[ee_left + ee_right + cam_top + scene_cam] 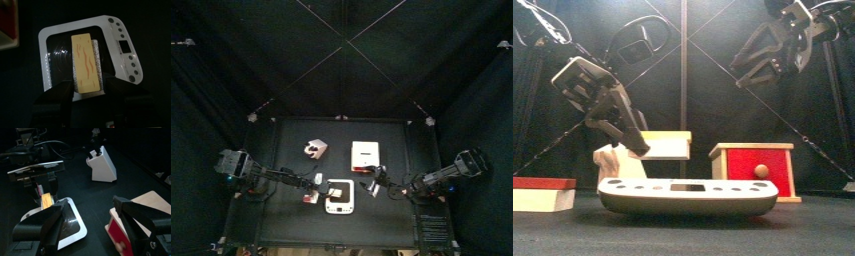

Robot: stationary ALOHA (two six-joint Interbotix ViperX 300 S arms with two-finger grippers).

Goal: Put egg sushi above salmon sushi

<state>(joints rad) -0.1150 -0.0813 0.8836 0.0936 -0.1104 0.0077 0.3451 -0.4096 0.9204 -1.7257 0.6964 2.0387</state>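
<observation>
The left gripper (87, 86) has its fingers clamped on the two long sides of the egg sushi (87, 62), a yellow slab with brown streaks on white rice. It holds the sushi in the air over the white scale (67, 30), which stands near the middle of the front edge of the counter (100, 193). The sushi hangs above the square black plate of the scale and does not touch it, as far as I can see. Beside the scale, nearer to the front left corner, lies a red-topped piece (543, 185) with a white underside (I cannot tell if this is the salmon sushi). On the other side of the scale stands a small wooden box with red front (756, 170). Toward the back edge are a white stand (101, 165) and a tan-topped box (667, 145). The right gripper (88, 208) hangs high over the right side of the counter, with its fingers wide apart and nothing between them.
</observation>
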